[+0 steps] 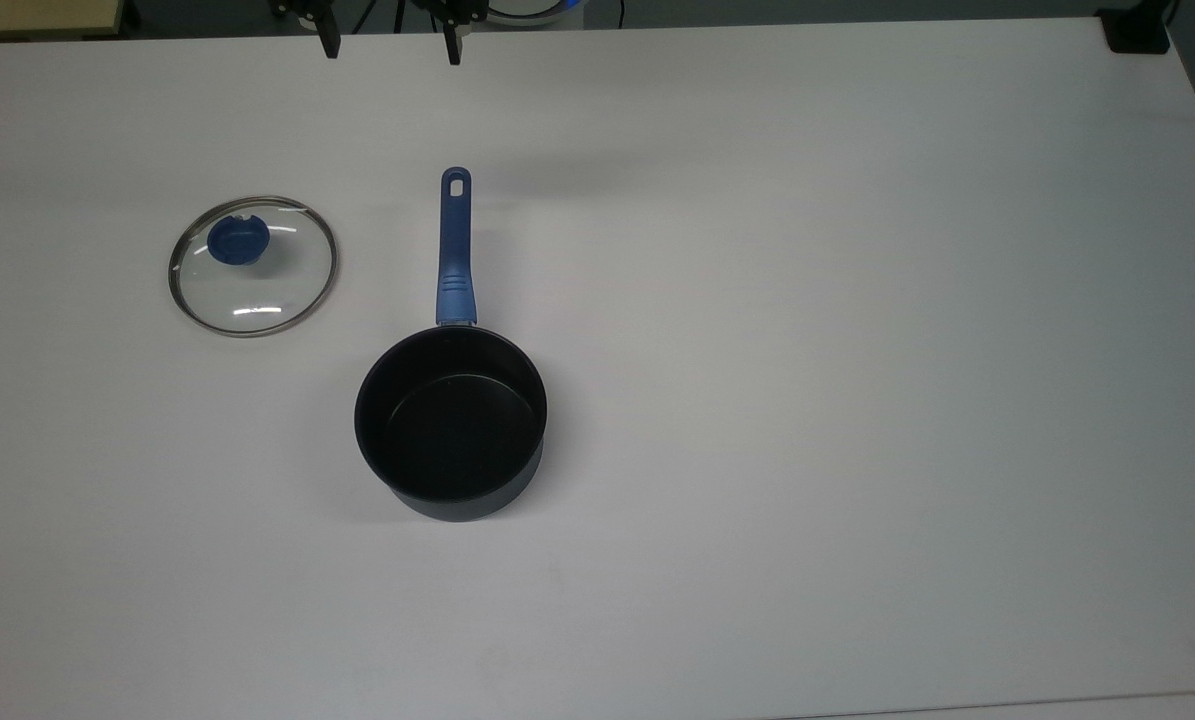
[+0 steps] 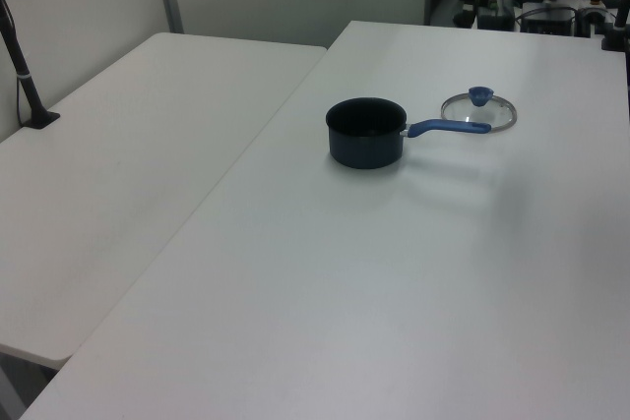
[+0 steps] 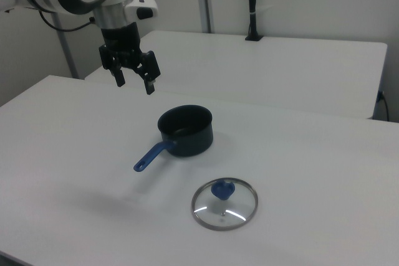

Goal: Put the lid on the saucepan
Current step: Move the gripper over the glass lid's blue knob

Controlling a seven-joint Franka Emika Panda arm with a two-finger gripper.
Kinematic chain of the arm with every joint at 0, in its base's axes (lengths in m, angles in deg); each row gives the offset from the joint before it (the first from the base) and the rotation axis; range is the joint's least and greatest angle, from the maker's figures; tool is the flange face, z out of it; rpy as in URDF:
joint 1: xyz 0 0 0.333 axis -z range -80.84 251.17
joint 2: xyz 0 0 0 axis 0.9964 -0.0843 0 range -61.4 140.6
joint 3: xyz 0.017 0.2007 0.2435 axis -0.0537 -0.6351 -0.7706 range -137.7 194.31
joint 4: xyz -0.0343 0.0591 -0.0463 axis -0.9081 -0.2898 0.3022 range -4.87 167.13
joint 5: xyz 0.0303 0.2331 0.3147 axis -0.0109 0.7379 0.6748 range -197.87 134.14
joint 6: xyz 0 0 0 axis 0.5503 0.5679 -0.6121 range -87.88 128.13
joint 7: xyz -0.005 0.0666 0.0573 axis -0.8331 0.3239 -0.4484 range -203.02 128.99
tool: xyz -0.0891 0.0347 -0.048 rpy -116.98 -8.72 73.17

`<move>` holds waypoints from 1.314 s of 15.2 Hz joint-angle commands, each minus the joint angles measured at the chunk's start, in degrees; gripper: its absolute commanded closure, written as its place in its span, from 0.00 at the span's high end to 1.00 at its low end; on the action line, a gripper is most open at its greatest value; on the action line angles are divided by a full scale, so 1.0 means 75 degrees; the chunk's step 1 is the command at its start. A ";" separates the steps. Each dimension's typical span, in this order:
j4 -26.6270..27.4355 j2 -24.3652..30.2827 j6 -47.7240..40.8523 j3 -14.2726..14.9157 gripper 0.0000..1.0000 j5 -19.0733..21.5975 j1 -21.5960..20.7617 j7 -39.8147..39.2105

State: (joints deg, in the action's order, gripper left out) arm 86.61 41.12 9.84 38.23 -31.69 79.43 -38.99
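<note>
Saucepan [image 1: 450,425] sat uncovered on the white table [image 1: 807,350], its blue handle [image 1: 455,250] running out toward twelve o'clock in the top view. Over at ten o'clock from the pan, well apart from it, the lid [image 1: 252,266] lay flat on the tabletop, blue knob [image 1: 237,242] up. And the gripper [image 3: 133,79] hung high above the table in the right view, fingers spread apart, grasping nothing.
</note>
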 commanded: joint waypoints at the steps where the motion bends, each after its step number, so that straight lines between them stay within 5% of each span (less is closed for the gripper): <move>1: 0.0114 0.0102 0.0136 0.0082 1.00 0.0152 0.0062 -0.0251; 7: 0.0184 0.0126 -0.0273 0.0117 1.00 -0.0011 0.0401 -0.2507; 11: 0.0955 0.0055 -0.0158 0.0117 1.00 -0.1028 0.0647 -0.3496; 16: 0.2338 -0.0061 0.2380 0.0292 1.00 -0.1301 0.1455 -0.3427; 20: 0.2540 -0.0833 0.3451 0.0305 1.00 -0.1208 0.1889 -0.3357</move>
State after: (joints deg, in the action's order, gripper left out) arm 104.43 38.21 31.30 40.37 -40.76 92.30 -63.92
